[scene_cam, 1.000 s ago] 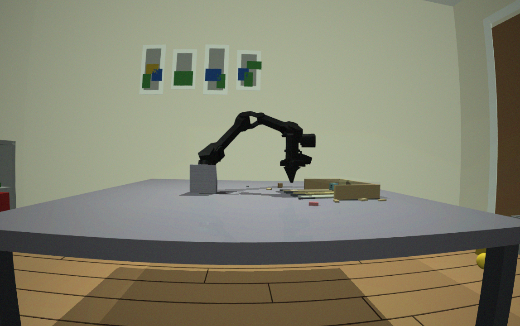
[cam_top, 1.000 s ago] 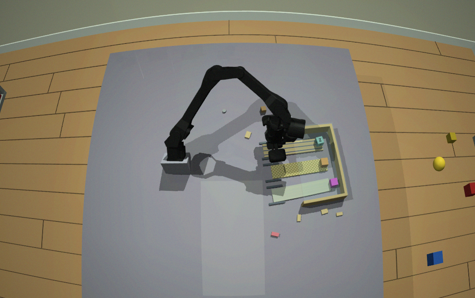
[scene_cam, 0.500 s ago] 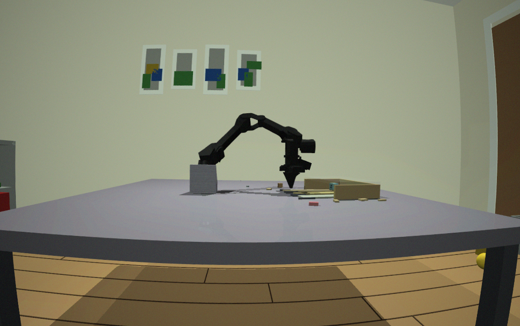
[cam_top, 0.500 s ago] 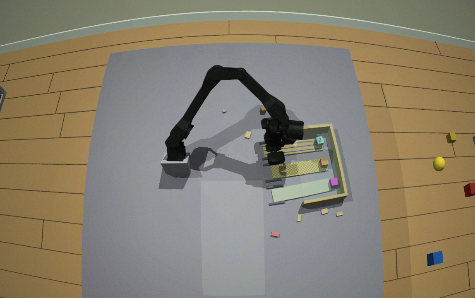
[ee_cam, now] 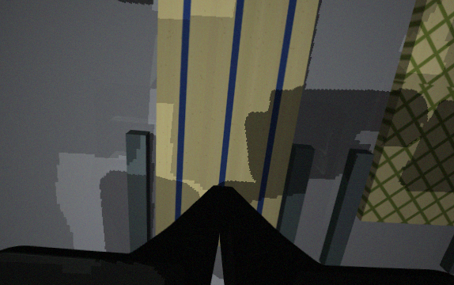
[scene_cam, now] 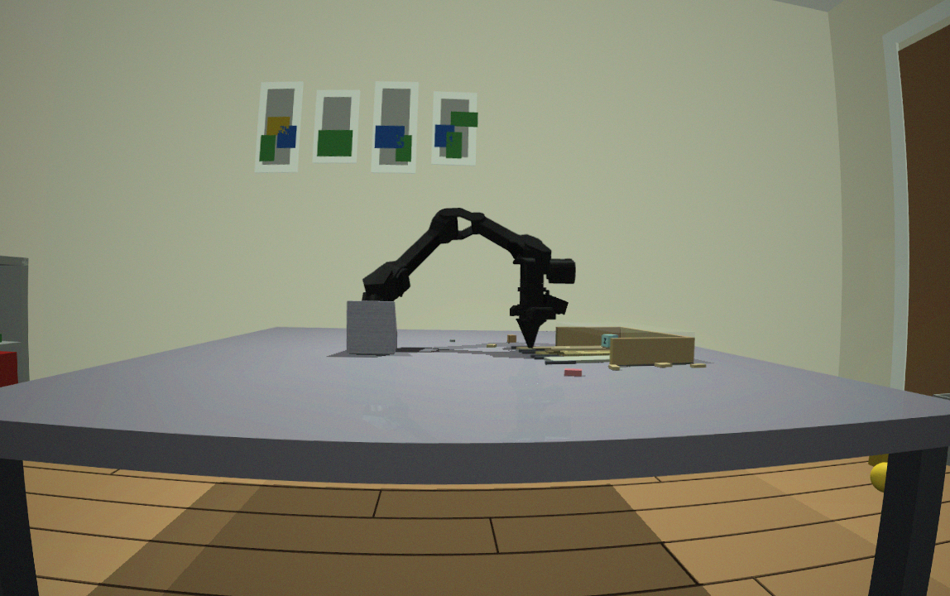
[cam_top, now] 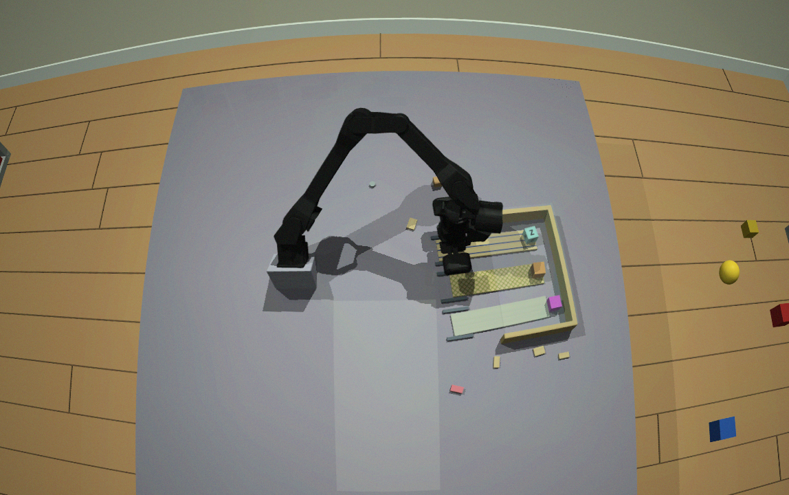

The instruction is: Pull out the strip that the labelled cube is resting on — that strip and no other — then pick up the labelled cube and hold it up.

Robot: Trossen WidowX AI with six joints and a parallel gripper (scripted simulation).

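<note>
Now pressed together on nothing, claw (ee_cam: 219,233) pointing down at near end of blue-striped strip (ee_cam: 231,99), low over grey tabletop (cam_top: 262,369). At far end of same strip, inside tan frame (cam_top: 560,258), resting teal labelled cube (cam_top: 530,232). Beside, checkered strip (ee_cam: 433,119) under orange cube (cam_top: 538,268).

pink cube (cam_top: 554,302), orange cube (cam_top: 538,268), yellow ball (cam_top: 728,271)
</note>
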